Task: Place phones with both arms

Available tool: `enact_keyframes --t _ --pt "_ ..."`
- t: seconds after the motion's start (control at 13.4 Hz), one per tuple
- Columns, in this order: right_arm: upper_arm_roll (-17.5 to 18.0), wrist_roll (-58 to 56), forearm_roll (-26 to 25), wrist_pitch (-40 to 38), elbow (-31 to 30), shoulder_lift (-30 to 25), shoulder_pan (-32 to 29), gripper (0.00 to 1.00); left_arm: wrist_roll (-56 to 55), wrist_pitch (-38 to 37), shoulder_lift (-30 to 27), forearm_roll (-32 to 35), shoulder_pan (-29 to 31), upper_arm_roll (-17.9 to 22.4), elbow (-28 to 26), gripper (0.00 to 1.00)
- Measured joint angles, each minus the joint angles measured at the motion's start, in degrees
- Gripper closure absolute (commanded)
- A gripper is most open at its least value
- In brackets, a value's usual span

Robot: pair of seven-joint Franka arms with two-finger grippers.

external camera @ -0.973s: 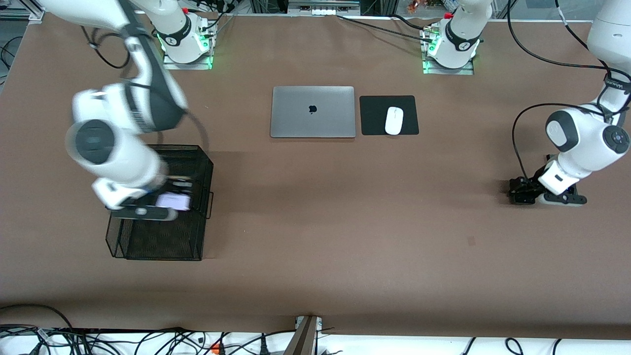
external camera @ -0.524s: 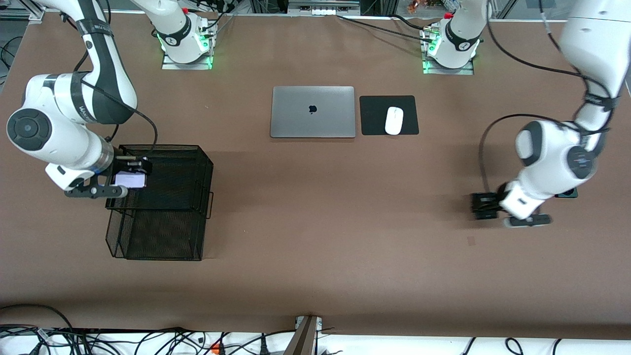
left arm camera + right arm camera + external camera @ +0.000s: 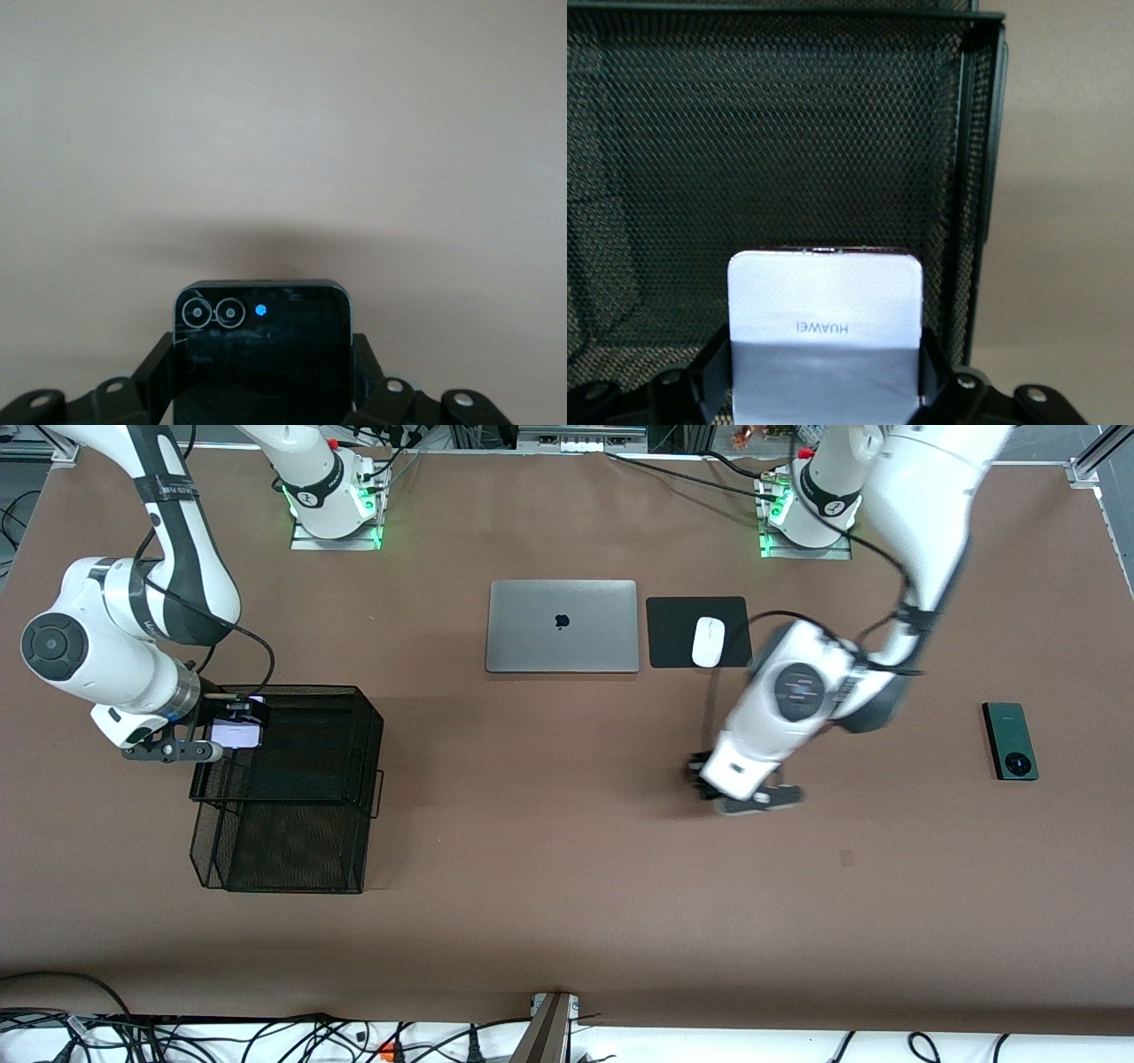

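My right gripper is shut on the squarish pale lilac phone and holds it over the black mesh basket, near the basket's edge toward the right arm's end. In the right wrist view the lilac phone sits between the fingers above the basket's mesh floor. My left gripper is shut on the squarish black phone over bare table, below the mouse pad. The long dark green phone lies flat near the left arm's end.
A closed silver laptop lies mid-table toward the bases. Beside it a white mouse rests on a black mouse pad. Cables run along the table's front edge.
My left arm has swung from the left arm's end toward the table's middle with the black phone, uncovering the green phone. My right gripper has shifted the lilac phone toward the basket's edge.
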Motion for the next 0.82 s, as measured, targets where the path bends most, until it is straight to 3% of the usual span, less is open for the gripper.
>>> enact_keyframes --t 0.15,0.45,0.52,0.6,0.67,0.75,0.82 --pt "0.0 0.0 0.9 2.3 -0.2 0.3 0.0 0.93 -5.0 -3.6 4.1 0.2 -6.6 1.1 6.7 0.88" --pt "0.0 0.0 1.7 5.9 -0.2 2.2 0.0 0.77 -9.6 -4.2 11.1 0.2 -16.9 4.8 15.3 0.88" --pt "0.0 0.0 1.7 6.5 -0.2 2.6 0.0 0.61 -10.3 -4.2 12.9 0.2 -18.9 5.5 17.9 0.88" --pt "0.0 0.0 1.7 6.8 -0.2 3.0 0.0 0.29 -10.9 -4.2 15.0 0.2 -21.2 6.6 20.9 0.88" --pt "0.0 0.0 1.7 6.9 -0.2 3.2 0.0 0.1 -11.2 -4.2 17.1 0.2 -23.5 7.9 24.1 0.88" --pt "0.0 0.0 1.8 7.0 -0.2 3.2 0.0 0.01 -11.3 -4.2 18.9 0.2 -25.5 9.0 26.9 0.88" --pt "0.0 0.0 2.0 7.1 -0.1 3.2 0.0 0.01 -11.3 -4.2 20.4 0.2 -27.2 9.7 29.2 0.88"
